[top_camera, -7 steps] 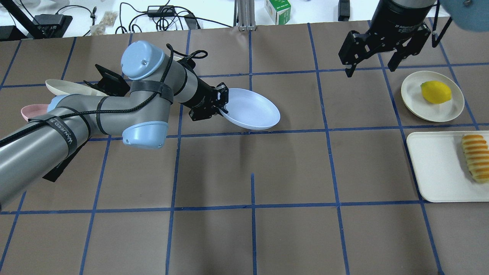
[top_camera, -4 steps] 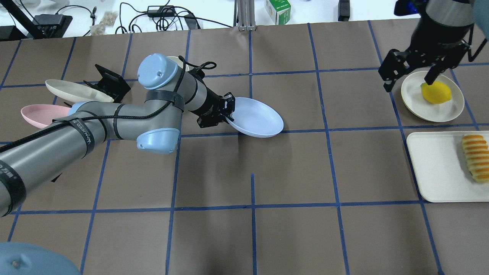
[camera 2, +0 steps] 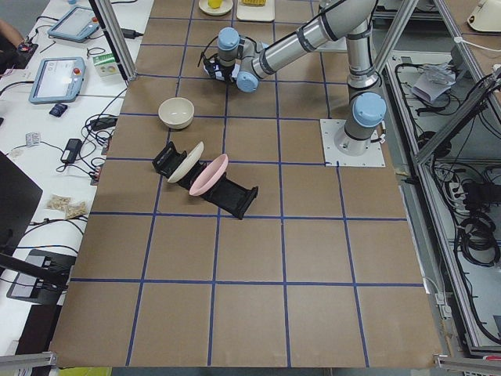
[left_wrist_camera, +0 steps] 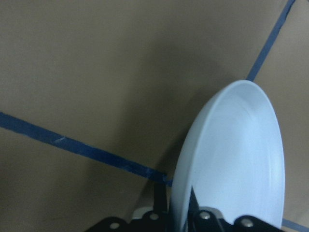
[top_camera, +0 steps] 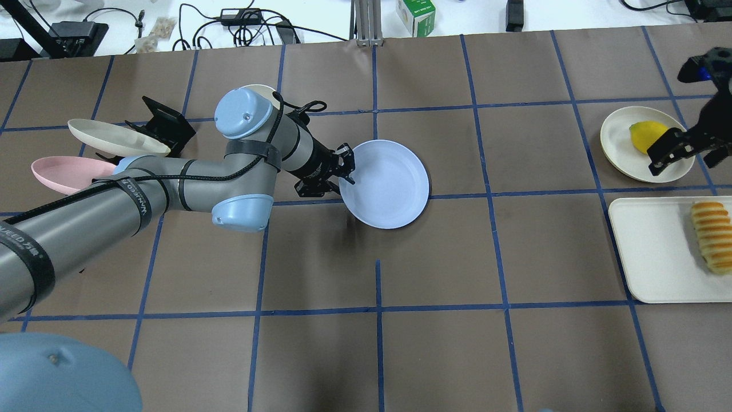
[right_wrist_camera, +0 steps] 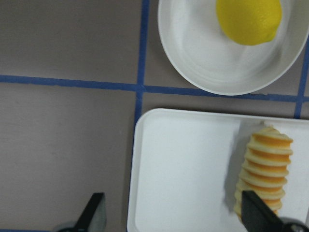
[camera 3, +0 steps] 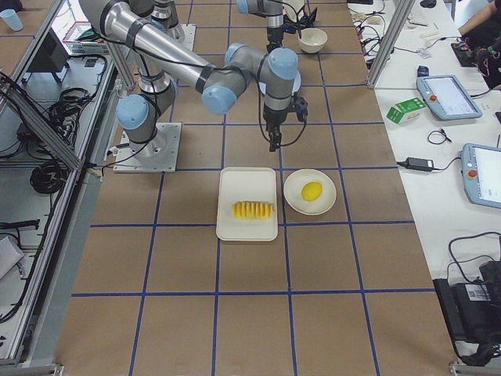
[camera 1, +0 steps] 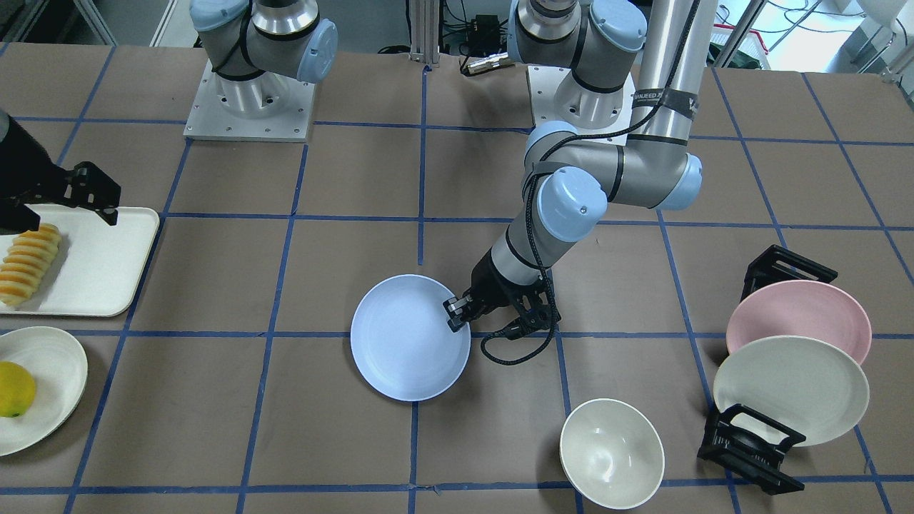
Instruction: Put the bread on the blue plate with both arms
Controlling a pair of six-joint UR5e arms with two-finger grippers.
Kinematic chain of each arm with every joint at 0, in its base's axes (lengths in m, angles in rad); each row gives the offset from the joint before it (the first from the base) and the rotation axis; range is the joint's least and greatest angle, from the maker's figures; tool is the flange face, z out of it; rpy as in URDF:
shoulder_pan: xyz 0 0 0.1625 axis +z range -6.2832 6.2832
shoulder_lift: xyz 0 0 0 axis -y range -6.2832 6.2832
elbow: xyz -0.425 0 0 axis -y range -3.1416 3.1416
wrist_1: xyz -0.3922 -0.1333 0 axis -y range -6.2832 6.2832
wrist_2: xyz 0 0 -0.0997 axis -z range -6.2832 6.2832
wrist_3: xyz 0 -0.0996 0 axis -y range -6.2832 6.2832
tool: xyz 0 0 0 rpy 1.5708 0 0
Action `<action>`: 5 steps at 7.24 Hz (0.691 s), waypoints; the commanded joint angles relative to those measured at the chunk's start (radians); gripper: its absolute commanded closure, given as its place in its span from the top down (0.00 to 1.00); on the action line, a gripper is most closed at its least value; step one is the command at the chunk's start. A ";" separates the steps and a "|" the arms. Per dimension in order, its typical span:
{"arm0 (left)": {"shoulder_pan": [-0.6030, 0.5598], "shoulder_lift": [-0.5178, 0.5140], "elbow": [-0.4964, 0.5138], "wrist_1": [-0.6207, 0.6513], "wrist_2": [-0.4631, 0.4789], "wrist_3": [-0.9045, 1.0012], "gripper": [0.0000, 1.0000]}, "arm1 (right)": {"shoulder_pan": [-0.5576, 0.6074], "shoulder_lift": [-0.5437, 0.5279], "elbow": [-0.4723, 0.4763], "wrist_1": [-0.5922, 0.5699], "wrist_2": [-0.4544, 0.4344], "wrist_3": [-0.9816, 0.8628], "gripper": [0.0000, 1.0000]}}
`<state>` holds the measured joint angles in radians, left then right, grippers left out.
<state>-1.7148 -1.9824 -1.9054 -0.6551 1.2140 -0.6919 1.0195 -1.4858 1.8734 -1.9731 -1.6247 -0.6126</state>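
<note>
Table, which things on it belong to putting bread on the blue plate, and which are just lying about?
Job: bread, white tray, blue plate, left gripper letting go of its rim, right gripper.
Lying about: lemon on small cream plate, pink plate, racked cream plate, black rack, bowl.

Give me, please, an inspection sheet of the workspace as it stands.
Surface: brown table, blue tape grid.
Job's things: blue plate mid-table, rim in left gripper; bread on white tray.
Clutter: lemon on small white plate; pink plate and cream plate in black rack; white bowl.
Grippers: left gripper starting to open around blue plate's rim; right gripper open above the tray.
Cables: black cable runs to left gripper.
Surroundings: green box, tablets on side benches.
</note>
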 commanded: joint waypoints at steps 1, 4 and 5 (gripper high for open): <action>0.004 0.005 0.000 -0.009 0.005 0.000 0.97 | -0.131 0.063 0.087 -0.172 0.041 -0.153 1.00; 0.081 0.045 0.034 -0.047 0.085 0.129 1.00 | -0.255 0.204 0.079 -0.306 0.046 -0.345 1.00; 0.102 0.071 0.064 -0.136 0.120 0.253 1.00 | -0.277 0.246 0.073 -0.355 0.046 -0.374 1.00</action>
<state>-1.6445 -1.9392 -1.8711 -0.7127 1.2951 -0.5688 0.7786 -1.2952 1.9519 -2.2652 -1.5794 -0.9320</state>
